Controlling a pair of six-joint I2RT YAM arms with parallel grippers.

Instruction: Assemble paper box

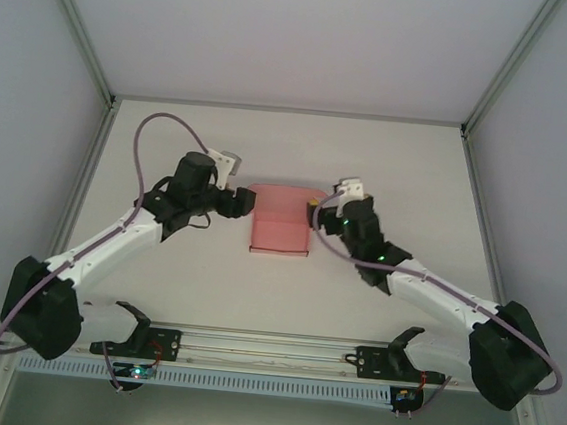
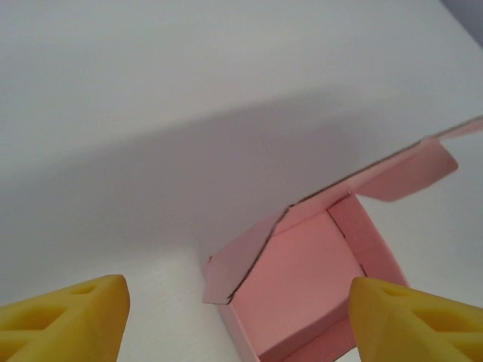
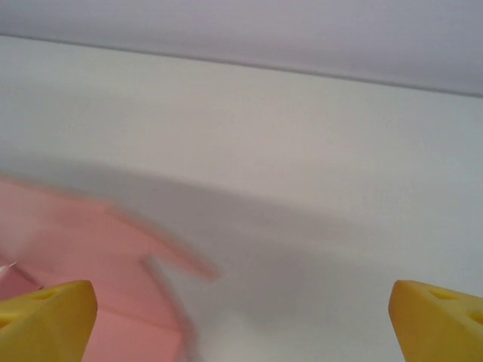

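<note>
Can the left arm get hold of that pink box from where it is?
Probably yes. The left gripper is open near the box, which is still below and beyond its jaws, with nothing in the way.

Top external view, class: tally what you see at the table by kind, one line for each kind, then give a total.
paper box, pink: 1
robot arms: 2 (left arm, right arm)
pincers: 2 (left pincer, right pincer)
Total: 5
</note>
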